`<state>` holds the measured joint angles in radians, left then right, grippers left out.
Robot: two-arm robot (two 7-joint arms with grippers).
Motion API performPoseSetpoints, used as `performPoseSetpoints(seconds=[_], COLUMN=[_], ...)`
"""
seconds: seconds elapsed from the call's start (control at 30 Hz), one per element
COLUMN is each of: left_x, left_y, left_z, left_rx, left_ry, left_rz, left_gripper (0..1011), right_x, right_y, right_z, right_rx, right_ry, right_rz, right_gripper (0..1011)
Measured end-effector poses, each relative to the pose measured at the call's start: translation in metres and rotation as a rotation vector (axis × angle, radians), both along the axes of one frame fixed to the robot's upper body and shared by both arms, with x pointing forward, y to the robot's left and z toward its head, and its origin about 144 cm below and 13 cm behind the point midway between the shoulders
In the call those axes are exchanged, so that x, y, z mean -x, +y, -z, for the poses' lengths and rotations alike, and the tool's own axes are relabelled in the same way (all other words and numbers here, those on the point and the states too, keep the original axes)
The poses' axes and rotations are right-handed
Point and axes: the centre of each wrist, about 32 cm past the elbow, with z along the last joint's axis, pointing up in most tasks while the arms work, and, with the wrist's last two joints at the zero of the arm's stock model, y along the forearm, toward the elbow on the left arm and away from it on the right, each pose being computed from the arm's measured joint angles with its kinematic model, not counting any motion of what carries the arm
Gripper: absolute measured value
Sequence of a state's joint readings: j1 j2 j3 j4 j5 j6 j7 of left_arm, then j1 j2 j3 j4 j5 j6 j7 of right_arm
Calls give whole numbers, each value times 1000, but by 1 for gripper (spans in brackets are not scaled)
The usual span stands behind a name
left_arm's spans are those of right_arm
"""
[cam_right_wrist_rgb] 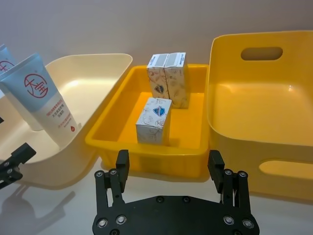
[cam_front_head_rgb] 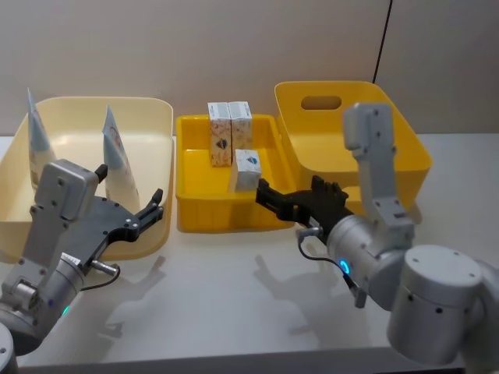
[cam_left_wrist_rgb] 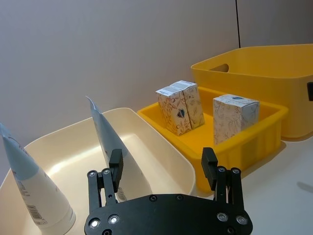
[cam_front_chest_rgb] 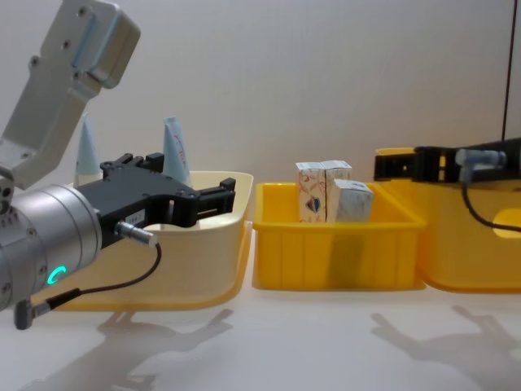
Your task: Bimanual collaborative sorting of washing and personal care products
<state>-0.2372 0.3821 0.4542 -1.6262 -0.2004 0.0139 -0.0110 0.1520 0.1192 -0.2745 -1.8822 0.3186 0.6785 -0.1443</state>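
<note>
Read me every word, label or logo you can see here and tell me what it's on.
Nearer tube: red ring logo, apparently "大宝"; red lines below too small to read.
Cartons: dark blue emblem; print unreadable.
Tube in left wrist view: barcode, digits too small.

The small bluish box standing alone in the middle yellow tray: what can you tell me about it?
The bluish box is a closed cardboard carton, pale grey-blue with faint swirls and a dark blue emblem. It stands upright on the floor of the shallow yellow tray, apart from the two cream boxes behind. Nothing grips it.
</note>
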Motion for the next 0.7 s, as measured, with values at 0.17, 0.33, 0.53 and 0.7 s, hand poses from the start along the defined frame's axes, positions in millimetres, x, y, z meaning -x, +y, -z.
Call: performPoseSetpoints(seconds=[0.17,0.33,0.53,0.7], left_x=[0,0,0,0], left_y=[0,0,0,0], left_z=[0,0,0,0], left_rx=[0,0,0,0], left_ry=[0,0,0,0], left_rz=[0,0,0,0], left_gripper=[1000,1000,1000,1000], right_x=[-4,-7,-10,-14], right_y=[9,16,21,23], right_z=[-4,-5,-7,-8], right_rx=[-2,7,34,67], right_ry=[25,49,68,75], right_rz=[11,16,19,16], right_gripper=[1001,1001,1001,1001])
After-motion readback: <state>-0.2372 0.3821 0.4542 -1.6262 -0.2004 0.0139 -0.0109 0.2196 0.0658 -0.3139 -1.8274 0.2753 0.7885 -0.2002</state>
